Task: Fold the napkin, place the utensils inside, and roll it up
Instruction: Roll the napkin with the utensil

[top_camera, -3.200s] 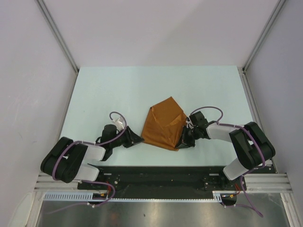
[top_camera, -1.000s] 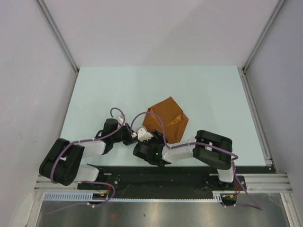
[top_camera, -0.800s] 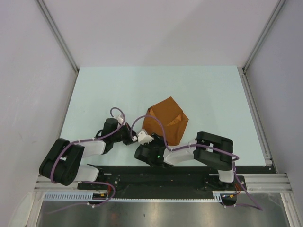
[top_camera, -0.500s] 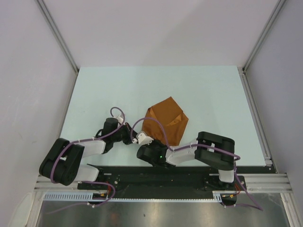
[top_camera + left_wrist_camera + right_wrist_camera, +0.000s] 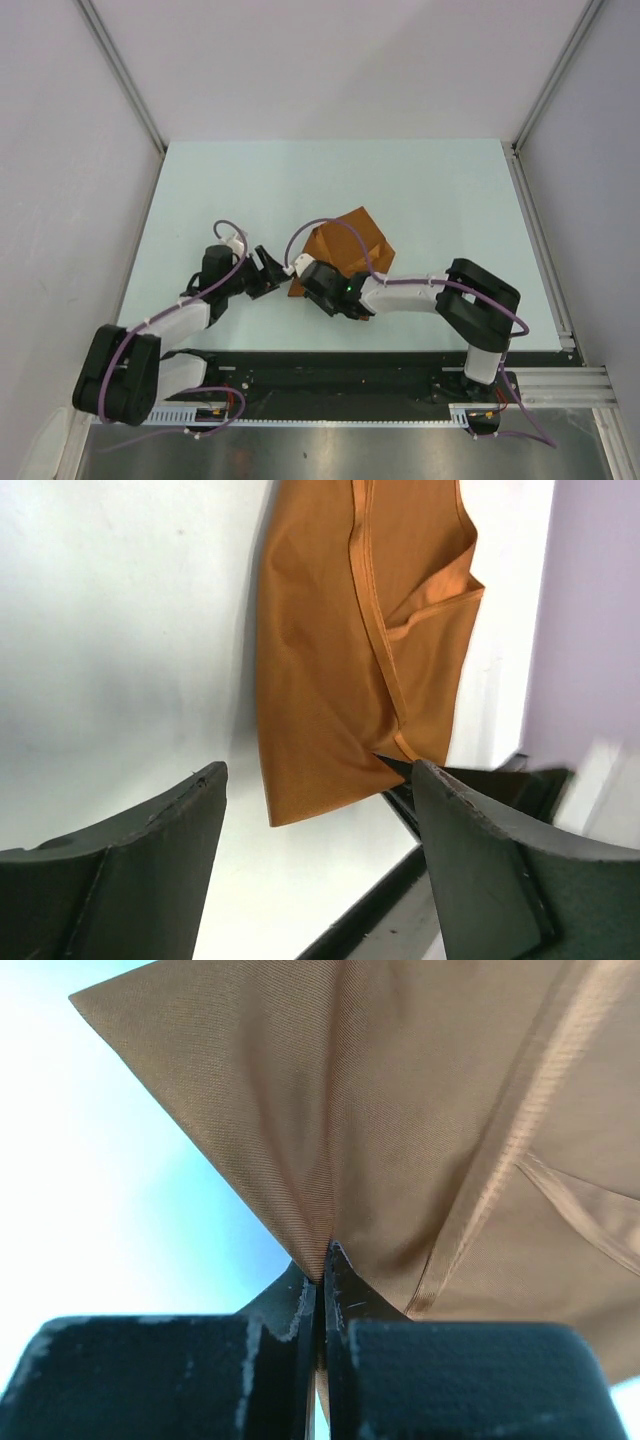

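Note:
The rust-orange napkin (image 5: 350, 240) lies folded in the middle of the pale table, hems showing on its upper layers (image 5: 340, 670). My right gripper (image 5: 306, 277) reaches across from the right and is shut on the napkin's near-left edge; in the right wrist view the cloth (image 5: 400, 1100) puckers into the closed tips (image 5: 322, 1260). My left gripper (image 5: 268, 274) stands open just left of that corner, its fingers wide apart and nothing between them (image 5: 318, 780). The utensils are out of view.
A black rail (image 5: 300, 358) runs along the near edge of the table (image 5: 200, 190), close below both grippers. Grey walls and slanted frame posts (image 5: 120, 70) close in the left, right and back.
The right gripper has shut on the napkin's near-left edge and moved up toward the cloth. The left gripper has opened, letting go, and its arm has stretched farther up the table.

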Tool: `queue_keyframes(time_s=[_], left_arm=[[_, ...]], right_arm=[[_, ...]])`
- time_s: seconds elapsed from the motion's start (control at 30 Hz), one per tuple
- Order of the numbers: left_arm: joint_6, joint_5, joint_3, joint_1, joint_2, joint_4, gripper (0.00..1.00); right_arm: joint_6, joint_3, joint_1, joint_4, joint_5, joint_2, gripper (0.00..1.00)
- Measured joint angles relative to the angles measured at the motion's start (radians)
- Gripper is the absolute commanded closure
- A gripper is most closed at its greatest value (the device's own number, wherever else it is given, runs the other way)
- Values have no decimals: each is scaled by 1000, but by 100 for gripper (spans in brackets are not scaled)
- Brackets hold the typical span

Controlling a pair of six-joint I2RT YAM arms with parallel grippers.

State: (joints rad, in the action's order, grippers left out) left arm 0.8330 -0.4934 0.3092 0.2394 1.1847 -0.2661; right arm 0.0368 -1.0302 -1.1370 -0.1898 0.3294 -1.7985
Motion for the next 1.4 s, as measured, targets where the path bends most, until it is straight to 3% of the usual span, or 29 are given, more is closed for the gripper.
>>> queue_keyframes(time_s=[0.2, 0.5, 0.83, 1.03, 1.4], left_arm=[[-148, 80, 0, 3, -169, 143, 17], [-213, 82, -15, 59, -243, 236, 15], [-211, 25, -21, 145, -203, 276, 14], [-130, -43, -58, 181, -141, 146, 12], [61, -115, -67, 219, 128, -268, 12]], right_arm=[[43, -122, 128, -171, -343, -39, 100], [75, -262, 295, -313, -731, -168, 100], [103, -317, 410, -360, -996, -272, 100], [109, -318, 422, -360, -1027, -282, 100], [120, -318, 426, -359, -1038, -286, 100]])
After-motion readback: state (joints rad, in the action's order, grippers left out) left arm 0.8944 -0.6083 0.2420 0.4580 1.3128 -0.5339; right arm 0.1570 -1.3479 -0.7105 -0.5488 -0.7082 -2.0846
